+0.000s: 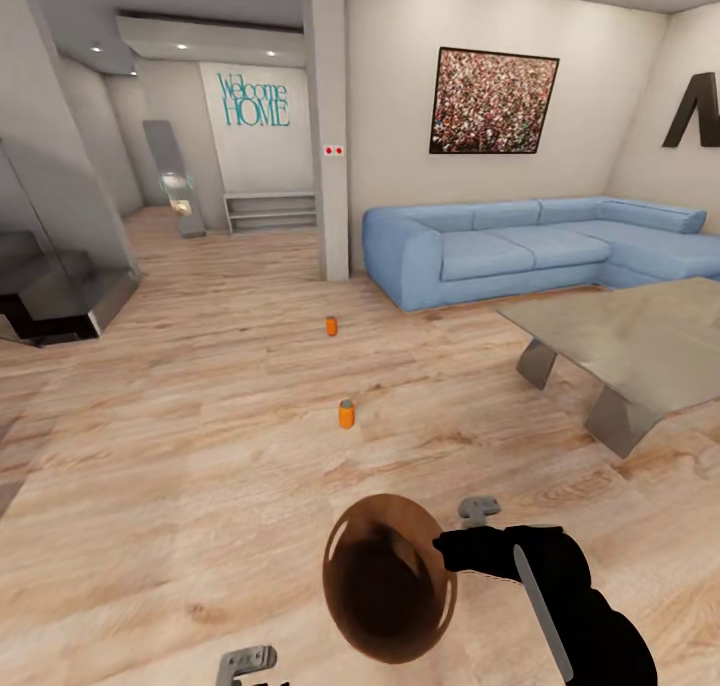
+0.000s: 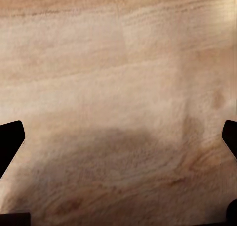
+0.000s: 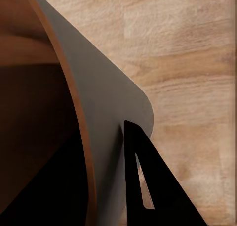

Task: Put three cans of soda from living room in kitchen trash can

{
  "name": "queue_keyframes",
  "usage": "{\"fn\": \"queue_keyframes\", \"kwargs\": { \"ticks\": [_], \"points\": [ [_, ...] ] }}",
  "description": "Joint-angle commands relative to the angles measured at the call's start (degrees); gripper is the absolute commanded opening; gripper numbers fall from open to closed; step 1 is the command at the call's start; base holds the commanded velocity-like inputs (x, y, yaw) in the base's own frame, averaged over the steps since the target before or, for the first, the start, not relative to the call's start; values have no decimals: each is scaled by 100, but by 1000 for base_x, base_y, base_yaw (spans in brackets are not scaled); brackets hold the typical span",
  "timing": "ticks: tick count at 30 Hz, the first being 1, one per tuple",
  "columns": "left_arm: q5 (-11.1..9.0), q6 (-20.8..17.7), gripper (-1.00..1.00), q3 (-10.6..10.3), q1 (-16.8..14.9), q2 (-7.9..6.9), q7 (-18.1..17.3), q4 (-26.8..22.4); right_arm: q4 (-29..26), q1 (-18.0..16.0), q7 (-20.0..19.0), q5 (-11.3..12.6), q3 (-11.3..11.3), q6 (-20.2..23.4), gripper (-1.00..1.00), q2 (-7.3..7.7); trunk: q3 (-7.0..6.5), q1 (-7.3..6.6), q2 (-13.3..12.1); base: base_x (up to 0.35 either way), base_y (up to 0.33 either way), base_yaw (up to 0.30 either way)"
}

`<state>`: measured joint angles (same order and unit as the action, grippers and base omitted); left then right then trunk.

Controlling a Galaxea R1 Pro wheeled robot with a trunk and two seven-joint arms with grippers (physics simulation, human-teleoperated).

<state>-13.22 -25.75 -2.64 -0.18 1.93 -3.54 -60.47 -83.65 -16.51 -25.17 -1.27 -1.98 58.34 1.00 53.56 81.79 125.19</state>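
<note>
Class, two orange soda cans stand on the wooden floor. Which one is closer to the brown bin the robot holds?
The nearer orange can, standing closer to the trash can. The other orange can stands farther off, toward the white pillar.

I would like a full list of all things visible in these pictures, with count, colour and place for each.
soda cans: two, orange, upright on the wood floor, nearer one, farther one toward the pillar
trash can: one, coppery brown, held over the floor at the right end effector
sofa: one, light blue, along the back wall
coffee table: one, grey, right, before the sofa
painting: one, speckled, above the sofa
letter: one, black, right wall
Welcome HOME text: one, teal, far wall
pillar: one, pale
right end effector: one, black, shut on the can's rim
left end effector: one, grey, open, over bare floor
</note>
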Motion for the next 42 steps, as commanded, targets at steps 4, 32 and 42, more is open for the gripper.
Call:
{"fn": "queue_keyframes", "kwargs": {
  "ticks": [4, 32, 42],
  "points": [
    [0, 0, 100, 0, 0, 0, 2, 0, -2, -1, -16, 162, -1, 24, -100, -3, -1, 0, 0, 338, 0, 0],
    [1, 0, 100, 0, 0, 0, 12, 0, -2, -1, -11, 162, 28, 31, -100, -3, -1, 0, 0, 338, 0, 0],
    [-2, 3, 100, 0, 0, 0, 19, 32, 1, -1, -14, 162, 20, 46, -100, -3, -1, 0, 0, 338, 0, 0]
  ]
}}
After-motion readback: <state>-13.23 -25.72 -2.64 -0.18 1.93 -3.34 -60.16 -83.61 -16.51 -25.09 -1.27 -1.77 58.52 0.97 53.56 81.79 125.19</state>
